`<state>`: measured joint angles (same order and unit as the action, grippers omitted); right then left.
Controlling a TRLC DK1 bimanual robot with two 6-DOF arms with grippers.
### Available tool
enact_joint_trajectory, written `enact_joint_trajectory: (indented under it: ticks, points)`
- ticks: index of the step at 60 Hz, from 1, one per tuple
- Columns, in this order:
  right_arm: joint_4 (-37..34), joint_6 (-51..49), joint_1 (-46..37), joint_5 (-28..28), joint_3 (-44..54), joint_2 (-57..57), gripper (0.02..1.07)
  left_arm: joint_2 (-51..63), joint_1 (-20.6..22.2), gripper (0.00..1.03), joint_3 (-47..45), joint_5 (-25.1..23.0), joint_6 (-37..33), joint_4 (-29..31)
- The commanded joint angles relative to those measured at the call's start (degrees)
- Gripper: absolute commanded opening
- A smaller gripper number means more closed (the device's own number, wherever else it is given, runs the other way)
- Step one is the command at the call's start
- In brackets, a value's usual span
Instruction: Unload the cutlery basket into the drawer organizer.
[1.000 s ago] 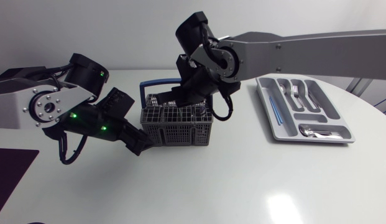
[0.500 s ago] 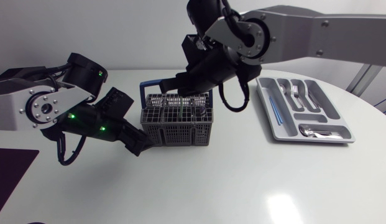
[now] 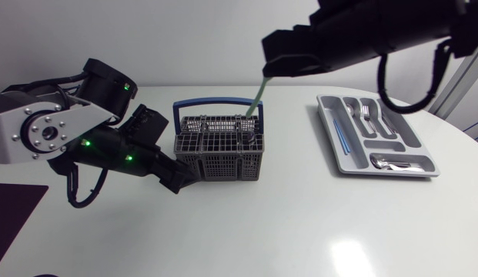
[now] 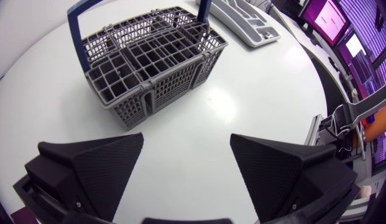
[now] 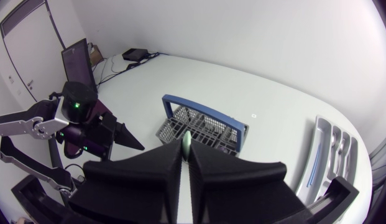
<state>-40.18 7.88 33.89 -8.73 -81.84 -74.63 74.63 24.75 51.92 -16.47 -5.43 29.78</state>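
White bench (image 3: pixel 300 223) lies open across the whole near side and between the basket (image 3: pixel 219 158) and the organizer (image 3: pixel 400 127), with no object in that gap. The grey wire basket stands near the middle, a little to the left, its blue handle (image 3: pixel 215 101) arching upright over the far side. The grey organizer lies well apart from it on the right, close to the bench's curved right edge. Forks (image 3: pixel 363 112) lie in a far slot, spoons (image 3: pixel 385 161) in the near crosswise slot, and a blue-handled piece (image 3: pixel 340 140) in the left slot.

The left pincer (image 4: pixel 186 146) is low at the basket's near-left corner with its fingers spread wide. The left wrist view shows a strip of bare bench between the fingertips and the basket wall, so it grips nothing.

The right pincer (image 5: pixel 185 146) hangs high above the basket's far-right part, its arm coming in from the right. Its fingers are closed tight on the top of a pale green utensil (image 3: pixel 256 96), which slants down towards the basket's far-right compartments. Its lower end is level with the basket rim, and whether it is clear of the wire cannot be told.
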Motion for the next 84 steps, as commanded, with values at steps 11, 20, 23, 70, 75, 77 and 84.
enact_joint_trajectory:
  ticks: [11, 20, 23, 70, 75, 77, 84]
  points:
    - [-5.3, -5.8, -10.9, -2.0, 8.8, 8.2, 0.11, 1.2, 4.8, 0.98, 6.0, -0.6, 8.7, 0.5]
    - [-8.1, -10.9, -19.7, -1.9, 12.1, 10.5, 0.11, 3.9, 6.8, 0.98, 9.4, -0.6, 13.2, -0.1]
    - [-8.5, -13.1, -22.9, -1.9, 13.1, 10.6, 0.11, 4.4, 7.3, 0.98, 10.1, -0.5, 14.0, -0.2]
    - [25.7, -34.9, -44.5, 27.2, 30.2, -9.9, 0.11, 8.3, 9.7, 0.98, 13.6, -0.6, 16.7, -1.3]
    - [29.5, -35.5, -44.6, 30.2, 30.0, -13.6, 0.11, 8.7, 9.8, 0.98, 14.0, -0.6, 16.7, -1.3]
    - [29.7, -35.4, -44.6, 31.0, 29.6, -14.7, 0.12, 8.8, 9.8, 0.98, 14.0, -0.6, 16.7, -1.2]
    - [30.5, -35.0, -44.6, 33.5, 28.7, -18.6, 0.12, 9.2, 10.1, 0.98, 14.5, -0.7, 16.9, -1.2]
